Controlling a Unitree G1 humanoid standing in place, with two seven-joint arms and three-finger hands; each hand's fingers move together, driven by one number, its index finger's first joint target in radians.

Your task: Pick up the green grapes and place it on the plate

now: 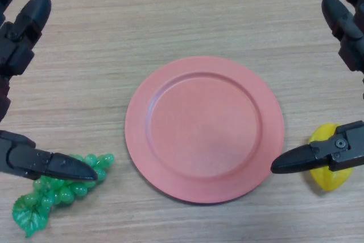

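Note:
A bunch of green grapes (57, 192) with a leaf lies on the wooden table at the lower left. A pink round plate (205, 129) sits in the middle, with nothing on it. My left hand (23, 32) is at the left edge, fingers straight; its thumb reaches over the top of the grapes and partly hides them. My right hand (347, 27) is at the right edge, fingers straight, its thumb pointing toward the plate's right rim.
A yellow fruit (330, 163), like a lemon, lies right of the plate, partly hidden behind my right thumb. Bare wooden tabletop lies beyond the plate.

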